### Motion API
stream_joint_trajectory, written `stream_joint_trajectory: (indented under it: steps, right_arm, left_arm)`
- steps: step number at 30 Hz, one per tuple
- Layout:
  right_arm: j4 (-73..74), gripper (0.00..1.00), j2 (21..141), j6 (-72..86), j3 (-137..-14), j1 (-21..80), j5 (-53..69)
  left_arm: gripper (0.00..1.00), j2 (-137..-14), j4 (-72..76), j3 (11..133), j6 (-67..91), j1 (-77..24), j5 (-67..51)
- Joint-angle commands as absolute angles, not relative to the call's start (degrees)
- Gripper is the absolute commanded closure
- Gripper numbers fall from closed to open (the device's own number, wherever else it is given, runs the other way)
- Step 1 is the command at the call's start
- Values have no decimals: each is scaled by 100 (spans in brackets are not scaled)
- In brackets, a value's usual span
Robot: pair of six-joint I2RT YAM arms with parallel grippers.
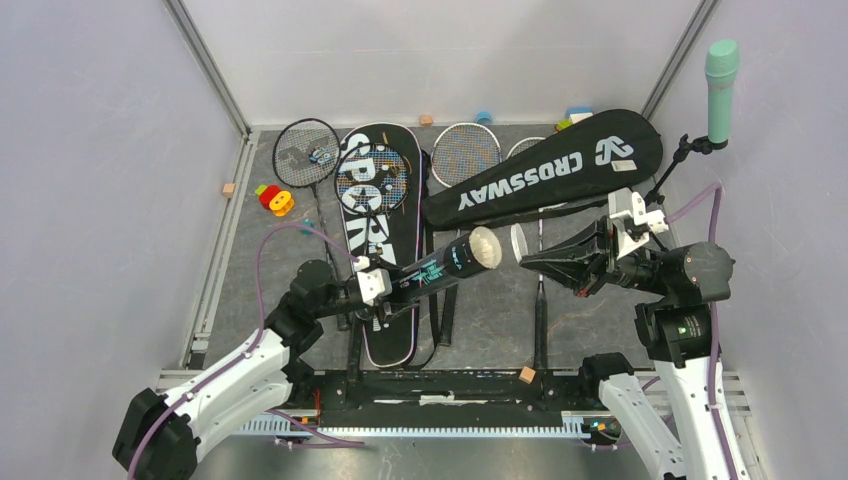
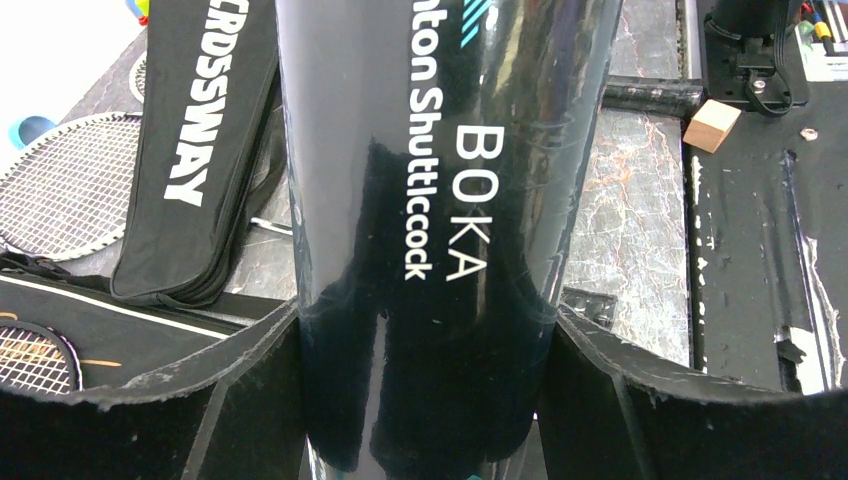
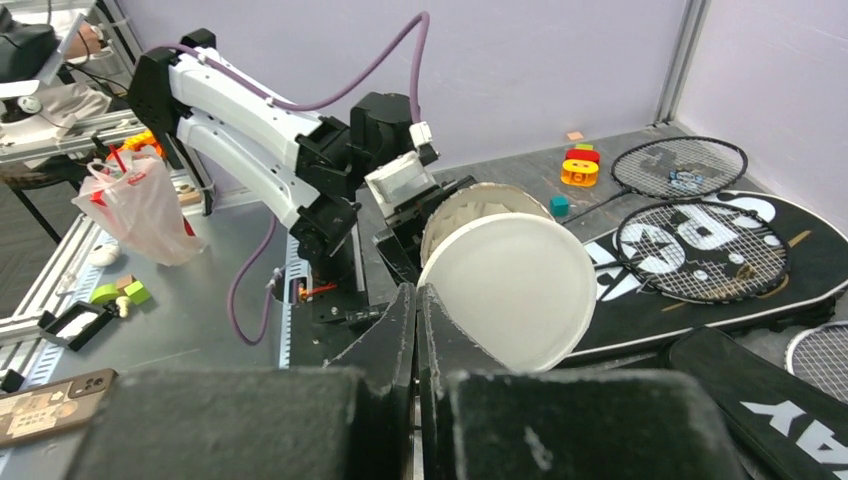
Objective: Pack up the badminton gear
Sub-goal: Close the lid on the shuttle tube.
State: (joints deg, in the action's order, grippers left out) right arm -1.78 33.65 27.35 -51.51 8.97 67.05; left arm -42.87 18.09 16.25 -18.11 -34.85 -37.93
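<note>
Black tube [image 2: 430, 200] above grey marbled table [image 2: 640, 200]; lilac walls [image 1: 100, 150].

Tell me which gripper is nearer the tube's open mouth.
Right. The right gripper holds the white lid just off the mouth; the left gripper clamps the tube at its far end.

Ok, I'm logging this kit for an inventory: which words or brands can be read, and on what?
"CROSSWAY": right racket bag.
"SPOR", rest covered: left racket bag.
"BOKA": shuttlecock tube.
"nton Shuttlecock", start cut off: same tube.
Teal print on that tube: too small to read.
The white lid: no text visible.
</note>
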Motion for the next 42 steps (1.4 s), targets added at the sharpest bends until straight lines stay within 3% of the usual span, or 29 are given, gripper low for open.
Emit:
stream_joint_trajectory:
  steps: [1,12,25,28,34,42]
  right_arm:
    - [-900,100,3303,3348,-5197,905,6875]
    - [-2214,100,3652,4481,-4889,922,6960]
    - [-2359,100,4185,4450,-4736,1628,6751]
    - [-1915,100,4295,4063,-4807,1887,6667]
    - [566,100,4558,2272,-5523,2146,6057]
    - [1097,100,4844,1961,-5719,2318,5874]
  left_arm:
    - [83,-4266,1979,1942,-2048,-3490,-4055]
    - [83,-4396,2039,2016,-1931,-3494,-3925]
    - [83,-4475,2125,2050,-1846,-3494,-3930]
    - [83,-4466,2127,2054,-1837,-3489,-3911]
    - [83,-4426,2142,2040,-1813,-3490,-3936]
    - [83,-4416,2215,2005,-1822,-3494,-3981]
